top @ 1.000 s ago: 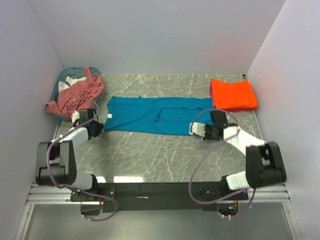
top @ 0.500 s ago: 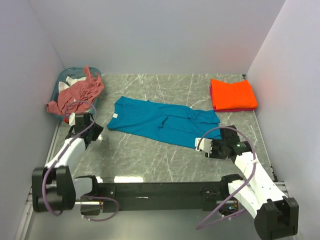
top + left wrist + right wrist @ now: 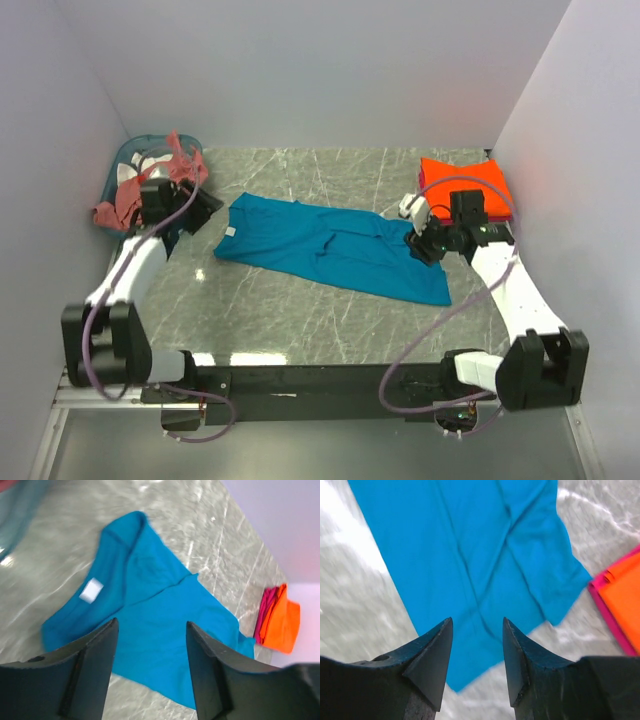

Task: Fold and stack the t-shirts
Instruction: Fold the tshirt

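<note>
Nothing readable anywhere in these shots, honestly. The only label-type thing is the small white neck tag (image 3: 91, 590) at the collar of the teal t-shirt (image 3: 165, 625). It just shows up as a plain white patch, too small and blurry to tell if anything is printed on it.
</note>
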